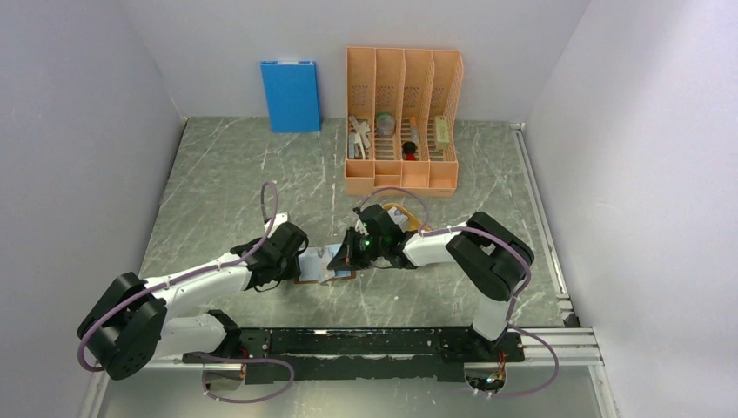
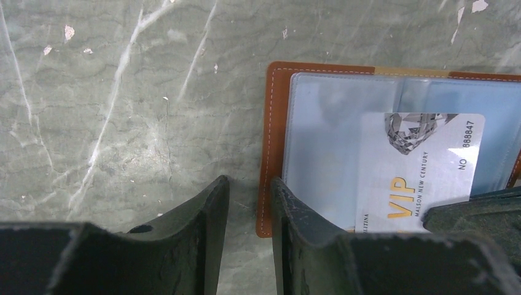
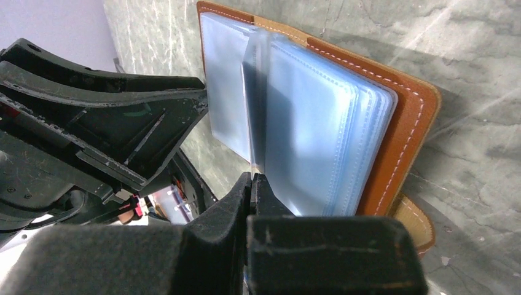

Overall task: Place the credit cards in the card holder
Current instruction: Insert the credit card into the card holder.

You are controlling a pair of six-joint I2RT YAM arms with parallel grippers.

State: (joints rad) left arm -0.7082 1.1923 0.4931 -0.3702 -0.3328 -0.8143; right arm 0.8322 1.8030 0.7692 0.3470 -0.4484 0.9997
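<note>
Pinches thin, stiff, slick credit card (image 2: 418, 175) by its end over the card holder (image 2: 274, 147), right gripper (image 3: 250, 182) clamped, left gripper (image 2: 249, 198) slightly parted.

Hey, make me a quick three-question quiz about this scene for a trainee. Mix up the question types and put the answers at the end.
1. True or false: the card holder lies open on the table.
2. Fill in: the gold word printed on the credit card is ____.
3. Which arm's fingers pinch that card? A left, B right, C neither.
Key: 1 true. 2 VIP. 3 B, the right fingers.
</note>
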